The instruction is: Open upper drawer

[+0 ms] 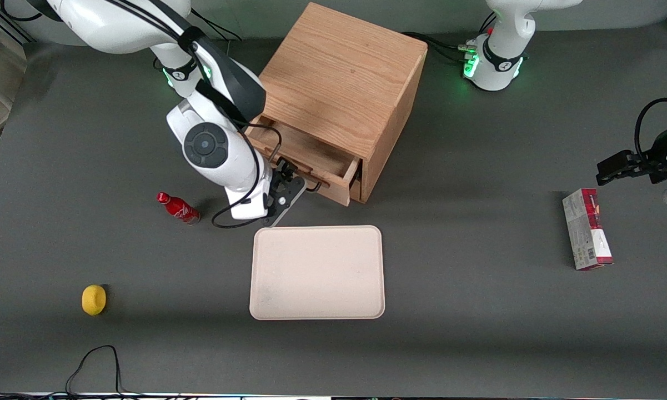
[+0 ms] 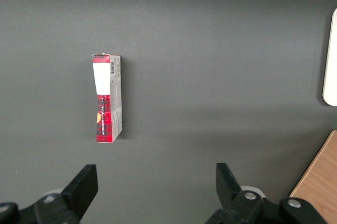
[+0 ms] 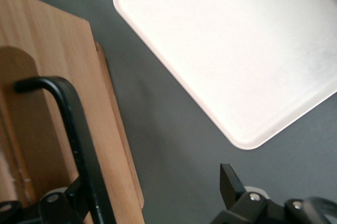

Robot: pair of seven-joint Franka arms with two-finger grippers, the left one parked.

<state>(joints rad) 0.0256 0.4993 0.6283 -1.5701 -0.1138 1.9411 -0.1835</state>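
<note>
The wooden cabinet (image 1: 339, 83) stands at the middle of the table's back. Its upper drawer (image 1: 305, 151) is pulled partly out, and its inside looks bare. The drawer's oak front (image 3: 52, 66) and thin black bar handle (image 3: 73, 124) fill part of the right wrist view. My right gripper (image 1: 295, 182) is at the drawer's front, well above the table. In the wrist view the gripper (image 3: 152, 195) is open: its fingers stand wide apart. The handle runs close beside one finger, and the other finger (image 3: 229, 182) is over bare table.
A cream tray (image 1: 316, 272) lies just nearer the camera than the gripper and shows in the right wrist view (image 3: 231, 50). A red bottle (image 1: 177, 208) lies beside the arm. A yellow round object (image 1: 93, 300) sits nearer the camera. A red and white box (image 1: 586, 236) lies toward the parked arm's end.
</note>
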